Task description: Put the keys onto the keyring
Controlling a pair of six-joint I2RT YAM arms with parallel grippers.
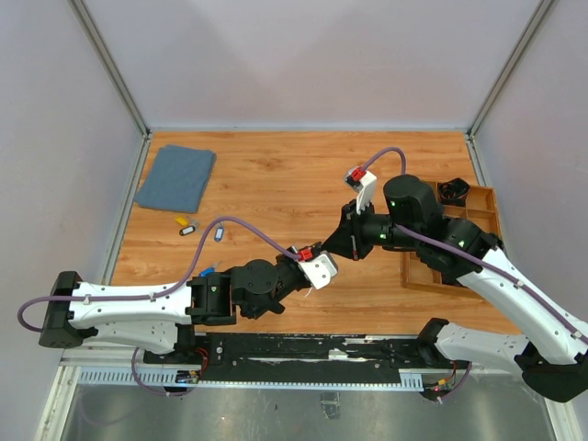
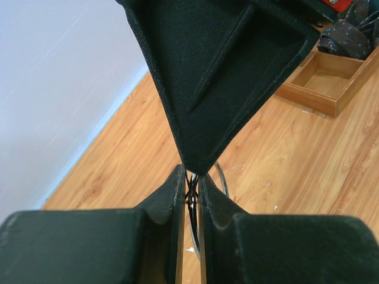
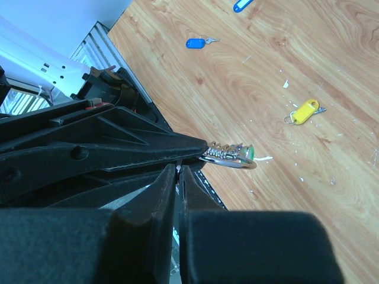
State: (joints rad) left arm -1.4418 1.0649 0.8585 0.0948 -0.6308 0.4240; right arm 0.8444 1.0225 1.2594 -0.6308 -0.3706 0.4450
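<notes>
CAUTION: the thin round silver wire keyring (image 3: 228,157) is pinched edge-on at the very tips of the left gripper (image 2: 190,180), whose jaws are closed on the wire. Smooth, springy wire held between hard black plastic tips can twist or snap free if the right gripper (image 3: 177,173) pushes sideways. The right jaws are drawn almost together, with a thin slit between them, and their tip is against the left tips. Whether they pinch anything cannot be told. An off-axis pull could also shed what look like small ridged metal keys (image 3: 222,152), one with a green plastic head (image 3: 249,154), bunched on the ring. The ring hangs above the wooden table (image 1: 276,175), toward the middle of its near edge.

Farther out, toward the left edge, lie a flat yellow plastic-tagged key (image 3: 305,111) and a blue plastic-tagged key (image 3: 194,42) — light, glossy, apt to skid on the laminate. A folded blue-grey cloth (image 1: 176,177), soft and matte, lies in the far left corner. A compartmented wooden tray (image 1: 485,191) sits along the right edge.
</notes>
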